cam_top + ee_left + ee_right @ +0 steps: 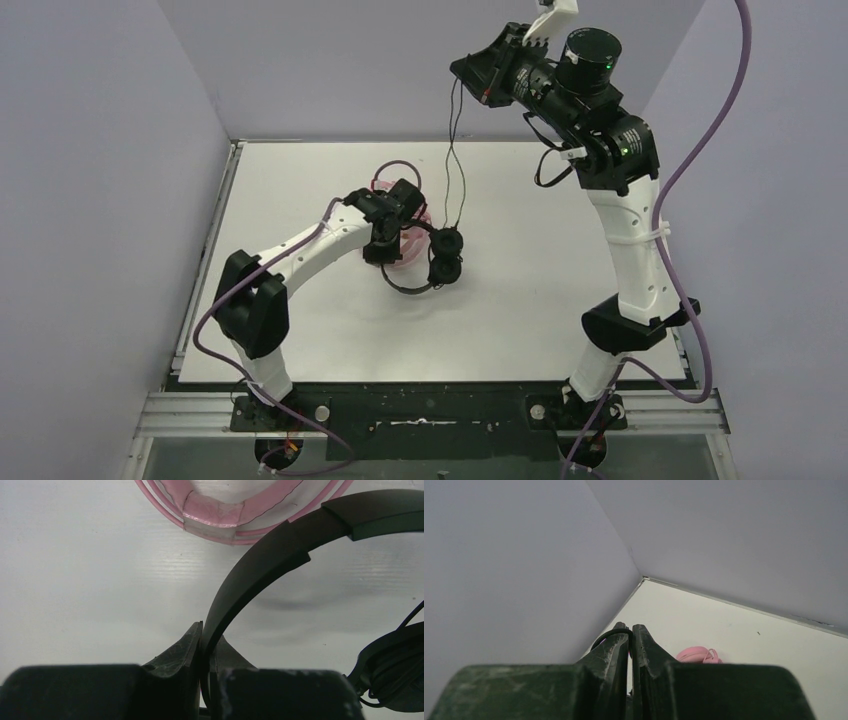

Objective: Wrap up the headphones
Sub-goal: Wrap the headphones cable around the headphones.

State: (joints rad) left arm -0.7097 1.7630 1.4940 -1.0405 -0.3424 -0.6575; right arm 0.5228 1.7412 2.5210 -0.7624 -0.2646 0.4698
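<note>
The black headphones point(432, 268) are held up over the table's middle, their ear cups point(447, 256) folded together. My left gripper point(207, 632) is shut on their black headband point(270, 565), low over the table. The pink headphones point(408, 246) sit right behind and partly under that gripper point(383, 243); in the left wrist view their pink band point(215, 515) lies just beyond the black one. My right gripper point(468, 68) is raised high at the back, shut on the thin black cable point(452, 150), which hangs in a loop down to the black headphones. In the right wrist view the cable point(616, 630) curls over the closed fingertips point(630, 627).
The white table point(300, 180) is boxed in by grey walls on the left, back and right. The pink cable point(395, 168) loops behind the left gripper. Purple robot cables point(700, 150) hang along the right arm.
</note>
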